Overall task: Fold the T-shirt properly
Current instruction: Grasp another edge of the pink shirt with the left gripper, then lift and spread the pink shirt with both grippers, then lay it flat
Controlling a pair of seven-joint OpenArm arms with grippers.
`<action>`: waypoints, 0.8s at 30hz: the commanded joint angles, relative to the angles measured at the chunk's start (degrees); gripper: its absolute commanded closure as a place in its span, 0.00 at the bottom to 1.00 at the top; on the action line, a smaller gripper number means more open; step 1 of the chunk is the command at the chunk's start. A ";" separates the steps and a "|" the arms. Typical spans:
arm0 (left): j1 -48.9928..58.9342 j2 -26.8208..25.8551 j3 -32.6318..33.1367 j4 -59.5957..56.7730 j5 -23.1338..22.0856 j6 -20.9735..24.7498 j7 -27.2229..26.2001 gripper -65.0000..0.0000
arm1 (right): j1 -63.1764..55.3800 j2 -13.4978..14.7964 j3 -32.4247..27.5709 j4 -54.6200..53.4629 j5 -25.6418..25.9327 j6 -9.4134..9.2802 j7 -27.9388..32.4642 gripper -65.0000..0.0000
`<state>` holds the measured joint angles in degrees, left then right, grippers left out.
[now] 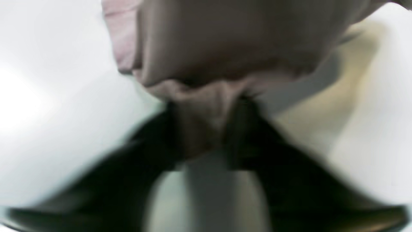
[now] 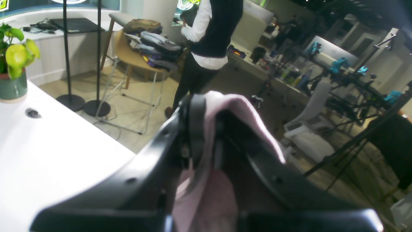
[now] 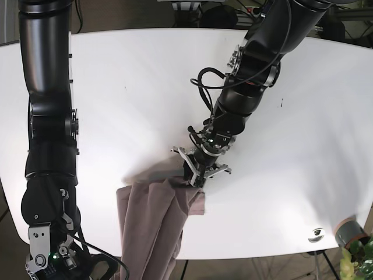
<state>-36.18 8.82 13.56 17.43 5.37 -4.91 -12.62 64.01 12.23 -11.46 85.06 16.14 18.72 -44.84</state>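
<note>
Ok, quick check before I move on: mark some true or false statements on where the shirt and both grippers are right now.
1. The left gripper pinches the shirt. True.
2. The shirt lies flat and spread on the table. False: it is bunched and hangs over the near edge.
3. The right gripper has pink cloth between its fingers. True.
4. A potted plant stands on the floor. False: it is on the table.

The pink T-shirt (image 3: 152,224) hangs bunched over the near table edge, its upper corner apparently lifted
</note>
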 commanded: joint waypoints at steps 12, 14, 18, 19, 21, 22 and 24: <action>1.94 -9.30 -7.89 24.81 0.13 -6.04 16.62 1.00 | 3.02 0.83 9.40 -10.20 -1.33 -0.48 2.60 0.97; 2.47 -10.53 -10.27 30.96 0.22 -8.41 19.88 1.00 | 3.02 0.91 9.57 -12.66 -3.53 -0.48 4.62 0.97; 2.65 -13.17 -13.69 40.55 0.30 -11.22 25.94 1.00 | 2.94 0.65 9.57 -15.39 -7.57 -0.57 8.14 0.97; 2.65 -13.96 -14.31 42.48 0.30 -11.66 27.35 1.00 | 2.94 0.65 9.57 -16.09 -8.10 -0.57 8.31 0.97; 2.29 -15.28 -16.24 46.09 0.22 -12.28 29.55 1.00 | 3.02 0.65 9.66 -18.29 -8.54 -0.57 9.10 0.97; 2.12 -15.54 -17.03 47.14 0.22 -12.72 29.90 1.00 | 3.29 0.65 9.49 -19.08 -8.54 -0.57 9.81 0.97; 0.27 -16.69 -19.50 50.04 0.22 -13.95 30.86 1.00 | 4.78 0.56 9.40 -20.92 -8.80 -0.65 11.56 0.97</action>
<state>-32.64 -6.92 -4.80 64.79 6.00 -18.44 19.09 64.79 12.38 -2.31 64.42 7.33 18.39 -36.60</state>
